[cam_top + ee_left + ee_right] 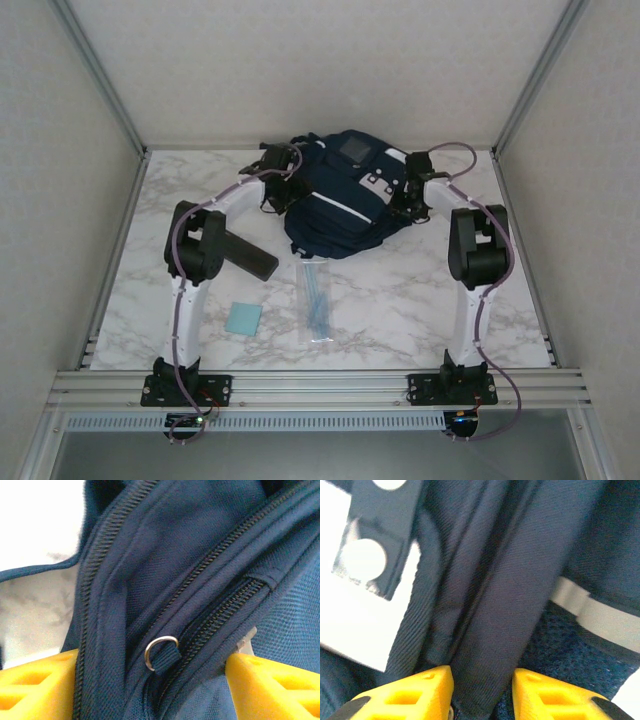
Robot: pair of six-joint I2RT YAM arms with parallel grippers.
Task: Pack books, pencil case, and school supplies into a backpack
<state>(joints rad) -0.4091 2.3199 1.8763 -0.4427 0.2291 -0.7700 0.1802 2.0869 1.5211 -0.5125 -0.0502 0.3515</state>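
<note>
The navy backpack (pixel 340 200) lies at the back middle of the table. My left gripper (pixel 281 176) is at its left side; in the left wrist view my left gripper (pixel 152 656) has its yellow fingers (pixel 40 685) wide apart, pressed on a thick fold of backpack (pixel 200 540) fabric with two zippers and a metal ring (pixel 160 650). My right gripper (pixel 411 192) is at the bag's right side; close up, my right gripper (pixel 481 674) is shut on a dark fabric band of the backpack (pixel 495 605). The pencil case (pixel 250 258), clear packet (pixel 316 300) and blue pad (pixel 243 318) lie on the table. The books are out of view.
Marble tabletop (pixel 400 310) with grey walls on the left, right and back. An aluminium rail (pixel 320 385) runs along the near edge, where both arm bases sit. The left arm's elbow (pixel 198 240) hangs above the pencil case's left end.
</note>
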